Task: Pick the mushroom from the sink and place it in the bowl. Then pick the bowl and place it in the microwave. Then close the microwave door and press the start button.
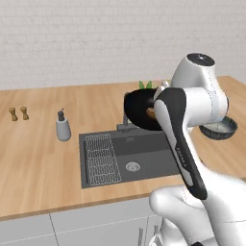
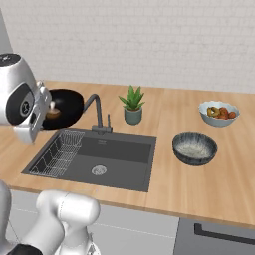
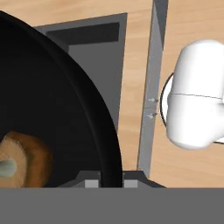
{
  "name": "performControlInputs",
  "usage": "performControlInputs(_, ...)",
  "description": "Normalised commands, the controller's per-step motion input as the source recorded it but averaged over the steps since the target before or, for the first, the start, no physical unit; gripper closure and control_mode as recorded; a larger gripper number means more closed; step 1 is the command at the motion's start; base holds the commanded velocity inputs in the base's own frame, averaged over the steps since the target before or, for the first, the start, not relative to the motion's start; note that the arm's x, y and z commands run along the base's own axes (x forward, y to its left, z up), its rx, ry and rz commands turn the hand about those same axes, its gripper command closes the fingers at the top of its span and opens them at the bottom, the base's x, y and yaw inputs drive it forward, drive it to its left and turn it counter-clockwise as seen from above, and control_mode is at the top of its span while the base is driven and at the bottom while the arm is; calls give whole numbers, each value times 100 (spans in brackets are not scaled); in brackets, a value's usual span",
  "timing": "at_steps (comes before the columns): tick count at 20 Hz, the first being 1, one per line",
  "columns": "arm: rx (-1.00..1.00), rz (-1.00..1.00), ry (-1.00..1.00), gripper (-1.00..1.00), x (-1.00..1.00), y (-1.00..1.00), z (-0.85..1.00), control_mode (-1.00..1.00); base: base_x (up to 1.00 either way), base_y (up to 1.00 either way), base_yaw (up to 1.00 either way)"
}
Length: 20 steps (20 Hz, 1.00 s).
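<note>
Hand view: I am looking across the black bowl [image 3: 52, 109], whose rim runs between the two finger tips at six o'clock. The jaws sit close together, pinched on that rim. The mushroom [image 3: 22, 159] lies inside the bowl at about eight o'clock, cap tilted, pale stem toward me.

From the left base view, I hold the bowl [image 1: 140, 110] lifted above the sink [image 1: 129, 158], tipped steeply on edge, mushroom [image 1: 151, 113] resting low inside it. I judge that tilt comes from the rim grip, and it risks the mushroom rolling out.

In the right base view the gripper [image 2: 41, 112] holds the bowl [image 2: 64, 107] at nine o'clock, above the counter [image 2: 164, 119].
</note>
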Motion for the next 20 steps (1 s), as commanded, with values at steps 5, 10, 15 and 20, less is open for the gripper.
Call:
performControlInputs(5, 1, 0, -11, 100, -41, -16, 2, -100, 0, 0, 0)
performControlInputs(10, 3, -1, -1, 100, -44, 0, 24, -100, 0, 0, 0)
performControlInputs(15, 4, -2, 0, 100, -56, -5, 24, -100, 0, 0, 0)
performControlInputs(20, 1, -1, 0, 100, -19, -4, 12, 100, -29, -7, 0)
